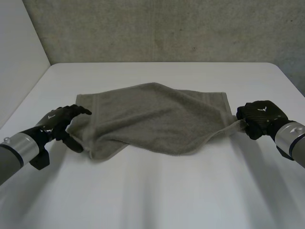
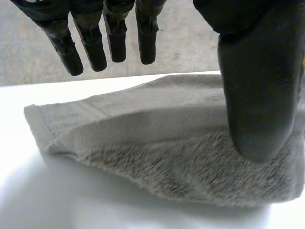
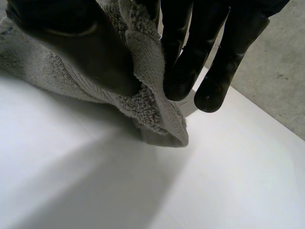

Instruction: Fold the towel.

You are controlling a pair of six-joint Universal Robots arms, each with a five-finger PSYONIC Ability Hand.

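a white table (image 1: 157,195) stands before a rough grey wall (image 1: 157,28), with a plain white wall to the robot's left. a grey-green towel (image 1: 157,117) lies across the middle of the table, its long side running from one hand to the other. its far edge is flat on the surface, while the near edge is rumpled and bows up a little.

the left hand (image 1: 59,121) is at the towel's left end. in the left wrist view its fingers (image 2: 109,38) are straight and spread, held above the cloth, with the thumb set apart from them over the pile. the hand is released and nothing is pinched.

the right hand (image 1: 259,117) is at the towel's near right corner. in the right wrist view the corner of the towel (image 3: 152,100) is squeezed between the thumb and the curled fingers (image 3: 186,62), and a tip of cloth hangs just over the table. in the head view this corner is drawn out into a thin tail towards the hand.

a small pale mark sits on the back of each hand, too small to read.
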